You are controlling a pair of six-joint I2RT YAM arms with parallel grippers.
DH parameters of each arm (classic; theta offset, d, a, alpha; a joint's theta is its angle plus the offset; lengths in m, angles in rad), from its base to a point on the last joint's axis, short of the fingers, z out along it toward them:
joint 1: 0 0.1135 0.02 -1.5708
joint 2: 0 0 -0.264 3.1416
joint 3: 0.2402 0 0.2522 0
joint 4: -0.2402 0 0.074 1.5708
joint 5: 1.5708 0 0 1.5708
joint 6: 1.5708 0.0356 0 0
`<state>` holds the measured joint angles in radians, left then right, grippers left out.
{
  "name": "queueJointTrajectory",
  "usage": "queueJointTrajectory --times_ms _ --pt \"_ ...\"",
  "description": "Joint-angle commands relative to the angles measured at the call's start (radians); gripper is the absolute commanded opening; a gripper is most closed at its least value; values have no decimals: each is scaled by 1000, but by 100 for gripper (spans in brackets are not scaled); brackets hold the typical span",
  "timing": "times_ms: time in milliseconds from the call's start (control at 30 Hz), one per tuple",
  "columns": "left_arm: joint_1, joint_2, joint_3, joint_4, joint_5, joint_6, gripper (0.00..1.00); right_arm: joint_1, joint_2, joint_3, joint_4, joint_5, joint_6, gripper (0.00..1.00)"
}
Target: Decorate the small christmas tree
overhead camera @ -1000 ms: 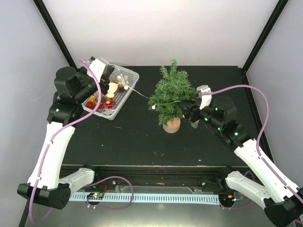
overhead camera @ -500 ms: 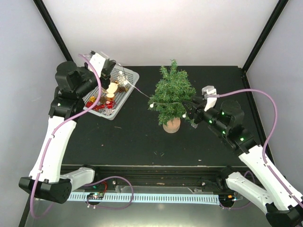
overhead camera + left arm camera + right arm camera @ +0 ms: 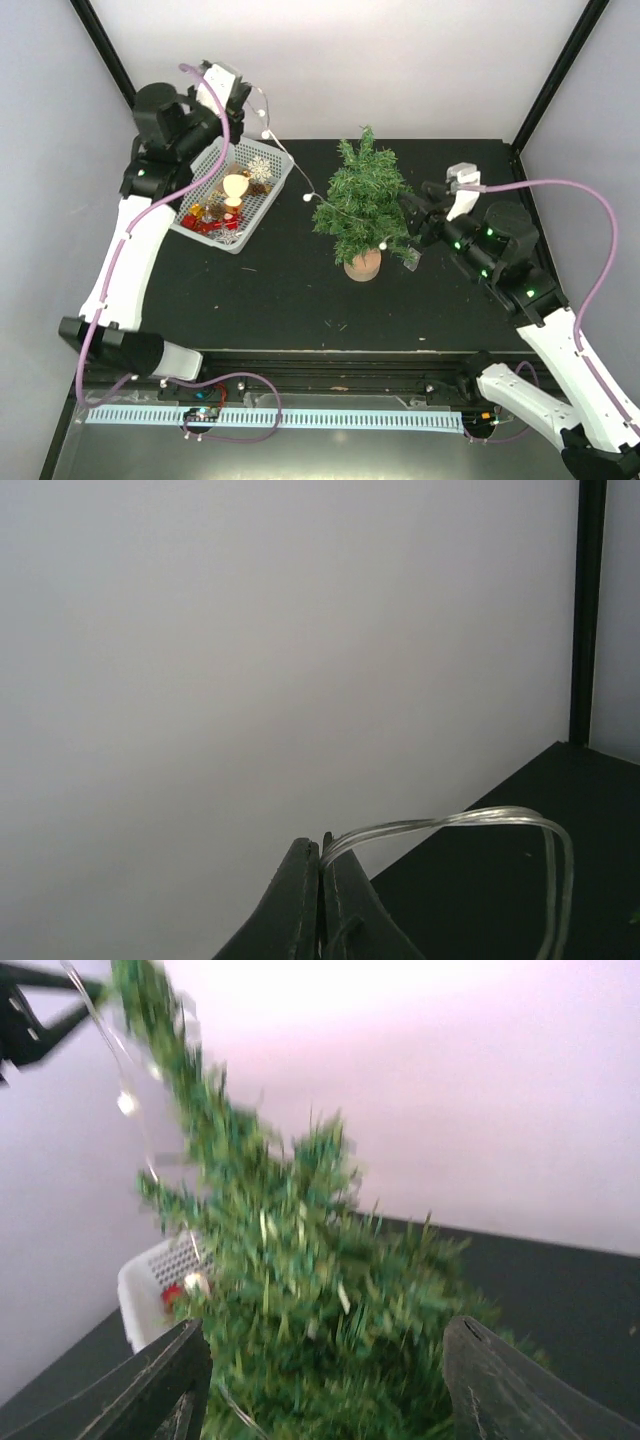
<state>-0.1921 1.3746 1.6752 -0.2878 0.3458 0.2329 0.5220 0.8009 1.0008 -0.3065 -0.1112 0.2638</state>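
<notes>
Small christmas tree: upright mid-table; light string partly draped across it; left gripper clenched on the string, raised; right gripper released beside the foliage; ornaments lay unhung in basket.

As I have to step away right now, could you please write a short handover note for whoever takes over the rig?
Left claw: shut on the light string, raised above the basket.
Right claw: open, facing the tree's right side.
Tree stands mid-table; the string runs from the left claw across its front.
Done: string partly draped on the tree.
Left: finish laying the string, then hang the ornaments lying in the basket.
</notes>
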Motion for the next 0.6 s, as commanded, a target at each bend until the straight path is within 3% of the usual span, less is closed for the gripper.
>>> queueJointTrajectory --times_ms 0,167,567 --pt "-46 102 105 -36 -60 42 2 5 43 143 -67 126 -31 64" --pt "-88 202 182 -32 -101 76 2 6 136 286 -125 216 -40 64" --pt "-226 464 509 -75 -123 133 1 -47 358 488 -117 229 -75 60"
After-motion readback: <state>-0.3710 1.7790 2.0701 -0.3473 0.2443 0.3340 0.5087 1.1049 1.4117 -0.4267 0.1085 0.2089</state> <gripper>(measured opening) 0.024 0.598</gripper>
